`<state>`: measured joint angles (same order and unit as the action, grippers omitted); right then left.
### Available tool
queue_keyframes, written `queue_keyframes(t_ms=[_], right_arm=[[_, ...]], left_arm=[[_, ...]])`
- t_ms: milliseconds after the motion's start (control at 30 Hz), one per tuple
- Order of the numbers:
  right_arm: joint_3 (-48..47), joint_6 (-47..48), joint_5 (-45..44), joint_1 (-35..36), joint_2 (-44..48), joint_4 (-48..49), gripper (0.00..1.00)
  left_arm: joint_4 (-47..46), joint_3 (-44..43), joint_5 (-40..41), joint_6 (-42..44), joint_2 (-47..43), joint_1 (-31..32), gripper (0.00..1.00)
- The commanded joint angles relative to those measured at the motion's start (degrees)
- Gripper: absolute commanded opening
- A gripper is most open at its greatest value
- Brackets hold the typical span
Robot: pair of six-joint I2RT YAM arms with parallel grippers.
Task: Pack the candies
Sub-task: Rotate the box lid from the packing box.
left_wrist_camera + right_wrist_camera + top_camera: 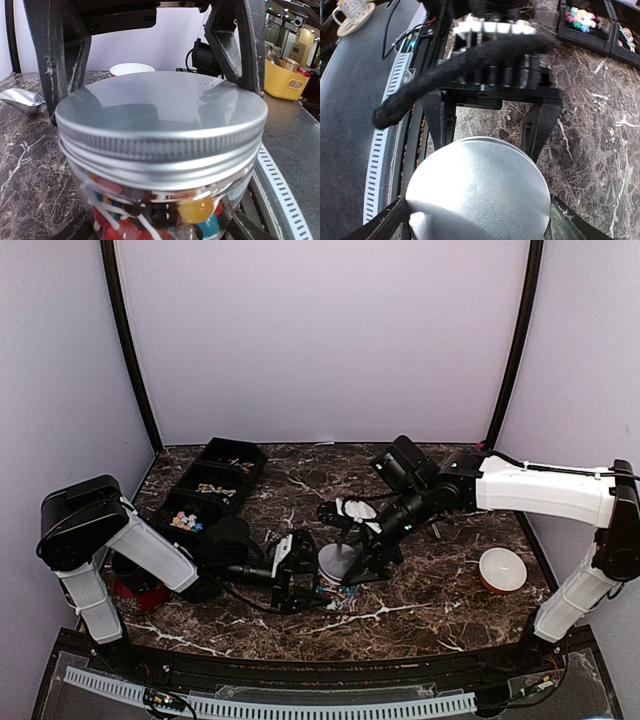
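A glass jar (332, 585) with a silver screw lid (337, 560) is held in the air over the table's middle front. In the left wrist view the lid (160, 115) fills the frame, and the candies (197, 210), red, yellow, blue and orange, show through the glass below it. My left gripper (308, 578) is shut on the jar body from the left. My right gripper (348, 558) comes from above, and its fingers (62, 65) press both sides of the lid (477, 187). More candies (185, 521) lie in a black divided tray (215, 485) at the back left.
A metal scoop (22, 100) lies behind the jar. A white bowl (501, 568) stands at the right. A red object (138, 592) sits under the left arm. A cable track (380, 150) runs along the front edge.
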<state>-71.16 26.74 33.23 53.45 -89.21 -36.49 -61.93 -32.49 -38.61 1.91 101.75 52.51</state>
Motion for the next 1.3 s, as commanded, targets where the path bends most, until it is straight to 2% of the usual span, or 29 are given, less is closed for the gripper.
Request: queue_keyframes(t_ms=[0,200,567,833,1267], right_arm=[[1.8,-7.6,-3.6,0.6,1.8,4.9,0.86],[1.2,-13.0,-7.3,0.7,0.5,5.6,0.86],[1.1,-25.1,-15.3,1.8,-0.4,12.0,0.87],[0.3,-30.6,-20.3,1.9,-1.8,13.2,0.91],[1.8,-31.5,-18.0,2.7,1.2,13.1,0.98]], left_arm=[[-3.5,-0.2,10.3,-1.5,-4.3,-0.7,0.69],[-2.3,-0.1,15.9,-1.3,-5.5,-0.3,0.69],[-2.4,-0.2,31.1,-1.5,-6.4,1.2,0.69],[-3.5,-0.3,36.1,-0.1,-6.7,2.7,0.69],[-4.5,0.5,39.0,0.4,-7.9,2.8,0.69]])
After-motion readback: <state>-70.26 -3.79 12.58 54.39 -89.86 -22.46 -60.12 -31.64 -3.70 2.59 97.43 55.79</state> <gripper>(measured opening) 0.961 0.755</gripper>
